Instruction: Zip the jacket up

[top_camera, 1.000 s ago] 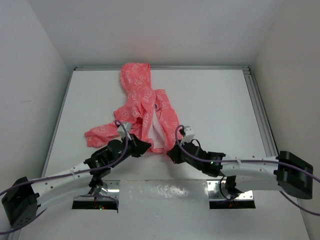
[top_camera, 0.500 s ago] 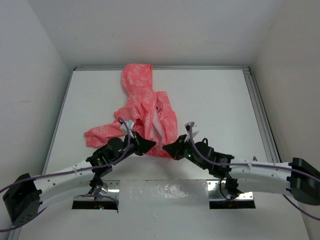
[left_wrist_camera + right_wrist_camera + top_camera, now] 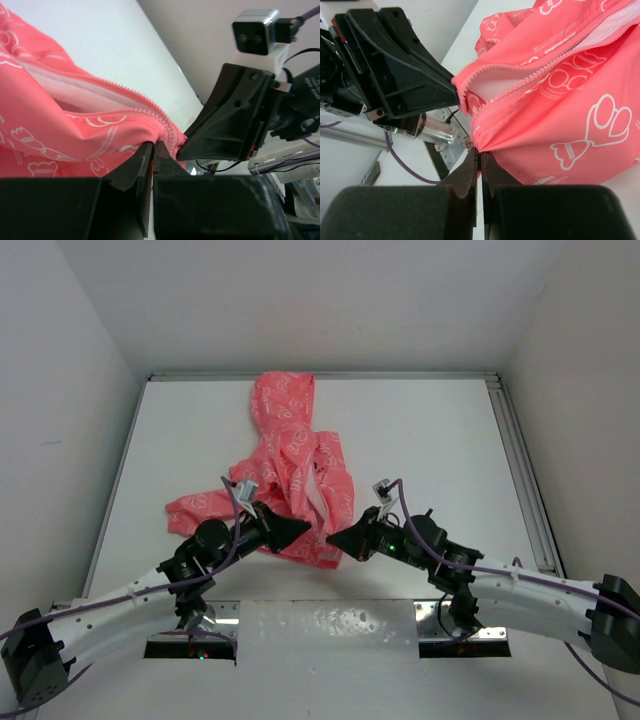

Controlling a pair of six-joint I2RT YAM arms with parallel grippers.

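The jacket [image 3: 286, 435] is coral pink with a white outline print, white lining and pink zipper teeth. The left gripper [image 3: 303, 530] and right gripper [image 3: 332, 538] are black, counter [image 3: 430, 440] is plain white.

Left arm [image 3: 120, 595] extends from the lower-left corner of the top view toward lower centre, low and nearly straight. Right arm [image 3: 520, 585] mirrors it from the lower right. Left gripper [image 3: 300, 530] and right gripper [image 3: 335, 538] point tip to tip, close together. Both jaw pairs are closed, each pinching an edge of the jacket [image 3: 290, 440].
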